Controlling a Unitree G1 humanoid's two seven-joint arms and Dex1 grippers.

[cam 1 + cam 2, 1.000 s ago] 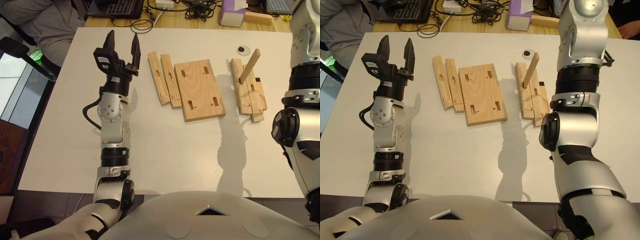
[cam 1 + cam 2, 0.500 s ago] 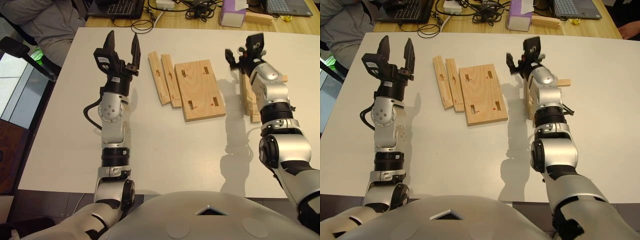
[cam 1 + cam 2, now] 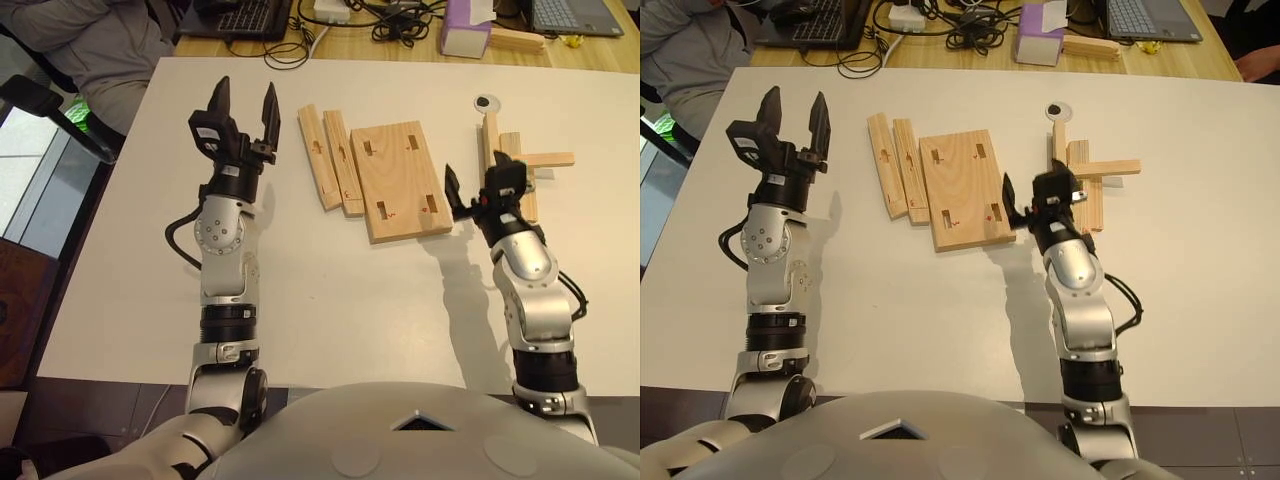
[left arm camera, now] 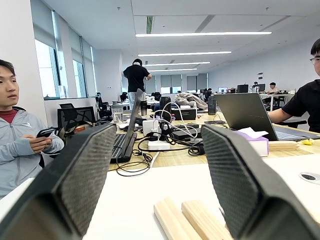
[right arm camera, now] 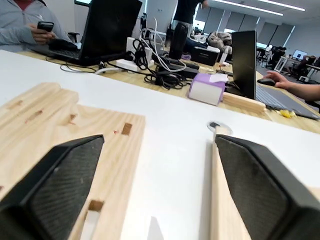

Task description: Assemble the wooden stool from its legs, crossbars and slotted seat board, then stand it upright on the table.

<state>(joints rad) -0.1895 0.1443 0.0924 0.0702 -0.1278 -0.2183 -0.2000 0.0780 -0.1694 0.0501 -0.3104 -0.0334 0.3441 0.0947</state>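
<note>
The slotted seat board (image 3: pixel 400 180) lies flat in the middle of the white table (image 3: pixel 330 300). Two legs (image 3: pixel 330 160) lie side by side at its left edge, and their ends show in the left wrist view (image 4: pixel 195 220). To the right of the board is a pile of wooden pieces (image 3: pixel 522 190), with one crossbar (image 3: pixel 548 159) lying across it and stuck in a leg on its side beside it. My left gripper (image 3: pixel 243 100) stands open, pointing up, left of the legs. My right gripper (image 3: pixel 476 180) is open with nothing in it, between the board's near right corner and the pile.
A small round black-and-white object (image 3: pixel 487 100) lies on the table beyond the leg on its side. Behind the far edge, another desk holds a purple tissue box (image 3: pixel 466 28), a wooden piece (image 3: pixel 520 38), cables and laptops. The near half of the table is bare.
My right arm came down from high up, passed over the right pile and drew back toward the near side. The crossbar that stood tilted in the pile now lies flat. The left arm kept still.
</note>
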